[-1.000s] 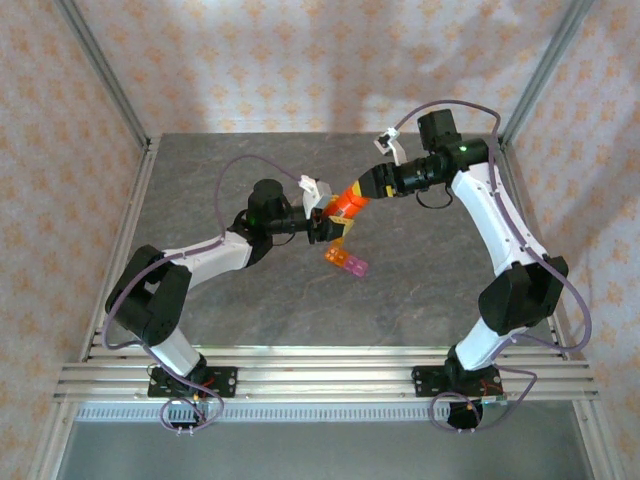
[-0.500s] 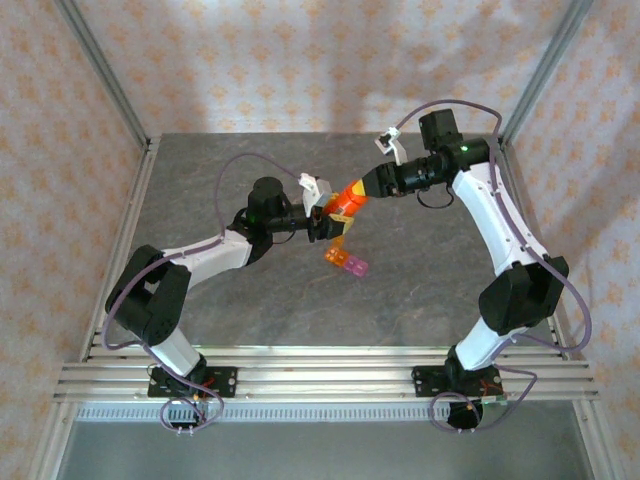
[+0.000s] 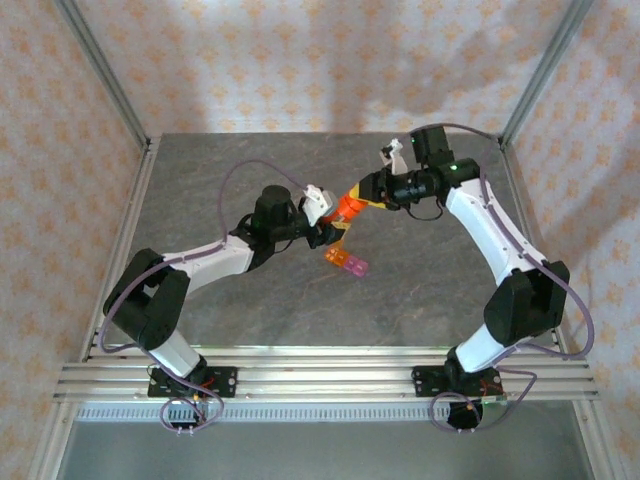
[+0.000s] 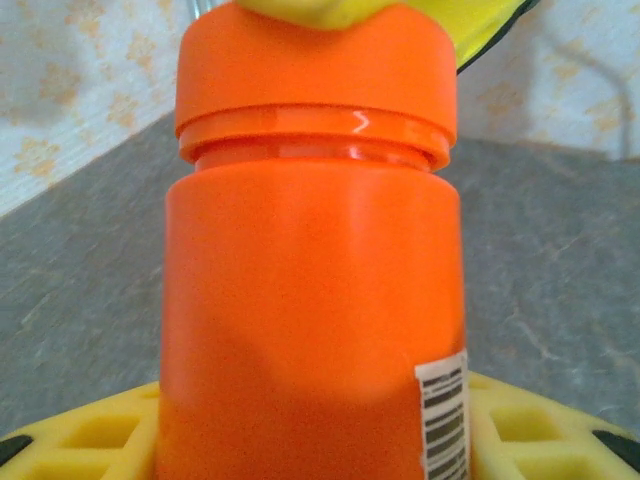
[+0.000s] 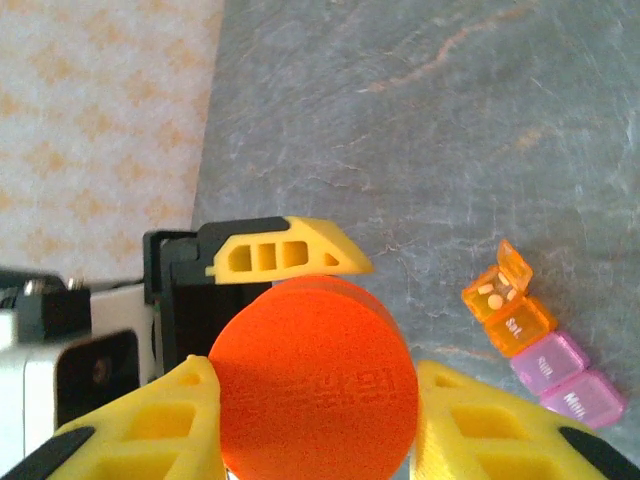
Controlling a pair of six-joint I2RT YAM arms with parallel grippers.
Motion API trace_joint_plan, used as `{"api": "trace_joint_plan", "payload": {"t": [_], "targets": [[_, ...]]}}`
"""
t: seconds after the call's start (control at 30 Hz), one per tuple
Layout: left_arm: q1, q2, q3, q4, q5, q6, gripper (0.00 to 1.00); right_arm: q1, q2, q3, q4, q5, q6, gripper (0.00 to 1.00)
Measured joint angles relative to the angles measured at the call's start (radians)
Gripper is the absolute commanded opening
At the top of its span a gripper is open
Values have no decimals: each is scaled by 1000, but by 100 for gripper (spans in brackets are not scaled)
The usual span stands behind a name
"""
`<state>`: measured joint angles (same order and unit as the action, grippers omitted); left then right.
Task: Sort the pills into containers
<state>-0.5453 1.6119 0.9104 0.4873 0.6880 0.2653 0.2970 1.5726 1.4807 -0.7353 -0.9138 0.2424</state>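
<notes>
My two arms meet over the middle of the table (image 3: 250, 310), a grey, slate-like slab with paler veins and, in my right wrist view, a faint rusty streak across it. Around it hangs a pale pink wall covering (image 3: 300, 60) printed with small orange flower shapes, a soft shadow lying along its lower back edge. Slanted aluminium posts (image 3: 100, 70) rise from the back corners, and ribbed metal rails (image 3: 320, 375) run along the near edge where my bases are bolted. Between my arms I hold an orange bottle (image 3: 347, 208) up off the stone, tilted. My left hand (image 3: 327, 228) is clenched on its body: from that wrist the bottle (image 4: 310, 300) stands between my yellow fingers (image 4: 90, 435), a barcode label at its lower right. My right hand (image 3: 360, 195) is closed tight on the cap (image 5: 315, 385), a yellow finger (image 5: 150, 420) pressed to either side of it. The containers (image 3: 345, 262), a short strip of joined cells, lie flat on the table just below the bottle and apart from both hands. In my right wrist view the strip (image 5: 540, 340) shows its orange end cell with the lid (image 5: 512, 262) tipped open and a few pale pills (image 5: 497, 291) inside, the pink cells beside it shut
</notes>
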Motion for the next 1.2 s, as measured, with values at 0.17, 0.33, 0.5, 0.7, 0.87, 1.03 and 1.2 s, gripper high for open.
{"api": "trace_joint_plan", "payload": {"t": [0.17,0.33,0.5,0.7,0.87,1.03,1.2], "targets": [[-10,-2,-31,-4,-79,26,0,26,-22,-103,141,52,177,38],[-10,-2,-44,0,-115,25,0,37,-28,-152,228,71,280,38],[-10,-2,-44,34,-128,24,0,39,-39,-153,256,77,324,40],[-10,-2,-46,77,-124,-6,0,43,-46,-137,259,84,330,51],[7,-2,-46,145,-72,-79,0,43,-45,-80,233,84,307,57],[23,-2,-45,228,2,-140,0,21,-42,-6,207,77,280,75],[41,-2,-45,266,64,-189,0,-16,-42,68,163,77,230,85]]}}
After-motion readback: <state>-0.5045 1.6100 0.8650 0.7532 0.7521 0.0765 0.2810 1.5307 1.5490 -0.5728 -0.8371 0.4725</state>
